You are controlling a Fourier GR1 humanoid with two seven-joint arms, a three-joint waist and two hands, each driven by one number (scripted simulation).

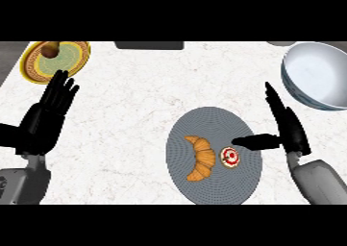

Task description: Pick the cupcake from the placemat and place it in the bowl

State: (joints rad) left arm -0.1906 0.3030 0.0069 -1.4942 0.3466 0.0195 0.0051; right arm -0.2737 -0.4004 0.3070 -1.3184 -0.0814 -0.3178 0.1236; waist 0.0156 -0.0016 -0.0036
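A white marbled stone worktop fills the view from above. At its far right corner sits a large, round, white ceramic bowl with a blue-grey rim; nothing shows inside it. Near the middle, toward the right, lies an oval grey woven placemat. On the placemat rest a golden-brown curved croissant and, just to its right, a small round cupcake with white icing and a red topping. At the far left corner is a round yellow plate with a green centre, holding a small brown item at its far edge. The black left hand shows at the left, its fingers straight and slightly spread, pointing away. The black right hand hangs just right of the placemat, fingers straight and pressed together, thumb reaching toward the cupcake, close to it but holding nothing.
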